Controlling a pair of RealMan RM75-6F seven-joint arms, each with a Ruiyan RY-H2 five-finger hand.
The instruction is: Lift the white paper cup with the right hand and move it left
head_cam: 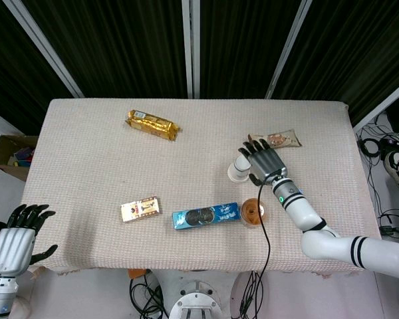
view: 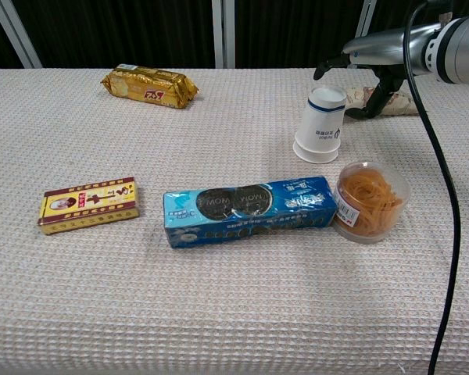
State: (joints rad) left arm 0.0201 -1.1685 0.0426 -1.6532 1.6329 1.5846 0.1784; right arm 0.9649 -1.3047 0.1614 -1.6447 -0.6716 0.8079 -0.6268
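Observation:
The white paper cup (head_cam: 238, 169) (view: 322, 123) stands upside down on the table, right of centre, with a blue band near its top. My right hand (head_cam: 265, 161) (view: 377, 56) hovers just right of and behind the cup with fingers spread, holding nothing; in the chest view the fingers reach over the cup's top edge and a gap still shows between hand and cup. My left hand (head_cam: 16, 236) hangs open off the table's front left corner, far from the cup.
A clear tub of orange contents (head_cam: 254, 212) (view: 370, 201) and a blue cookie pack (head_cam: 205, 216) (view: 250, 209) lie just in front of the cup. A small red-yellow box (head_cam: 140, 209) (view: 87, 205), a gold snack pack (head_cam: 152, 124) (view: 150, 85) and a packet (head_cam: 284, 139) behind my right hand also lie here.

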